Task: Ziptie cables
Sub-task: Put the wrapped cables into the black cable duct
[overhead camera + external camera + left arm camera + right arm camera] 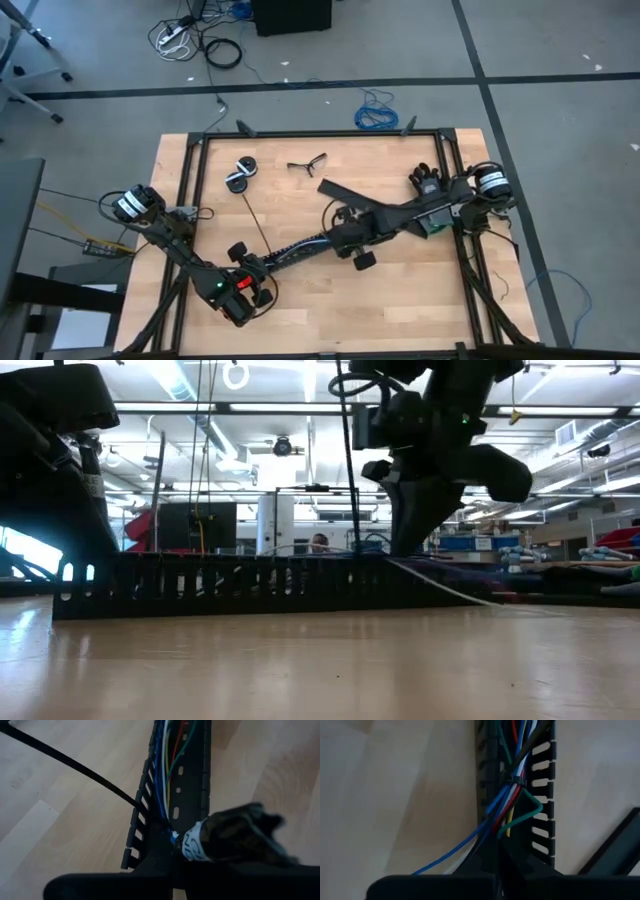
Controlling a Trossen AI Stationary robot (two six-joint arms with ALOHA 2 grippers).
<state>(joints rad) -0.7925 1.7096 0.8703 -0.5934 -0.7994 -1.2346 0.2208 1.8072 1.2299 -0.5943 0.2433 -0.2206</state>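
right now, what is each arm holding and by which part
right jaws look shut on the cables where they leave the slotted duct; left jaws shut by the bundle's labelled end, hold unclear

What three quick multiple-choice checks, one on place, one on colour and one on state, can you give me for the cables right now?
1. Where do the cables lie?
A. In the slotted black channel
B. In a coil on the bare wood
C. Hanging off the table edge

2. What colour is the wire that curves away from the bundle?
A. Orange
B. Pink
C. Blue

3. How is the ziptie on the bundle?
A. Lying loose, apart from the cables
B. Drawn round the cables
C. Stuck upright in a slot

Answers: 1 A, the cables run along inside the slotted black channel. 2 C, the stray blue wire bends out sideways. 3 B, the ziptie pinches the cables together.
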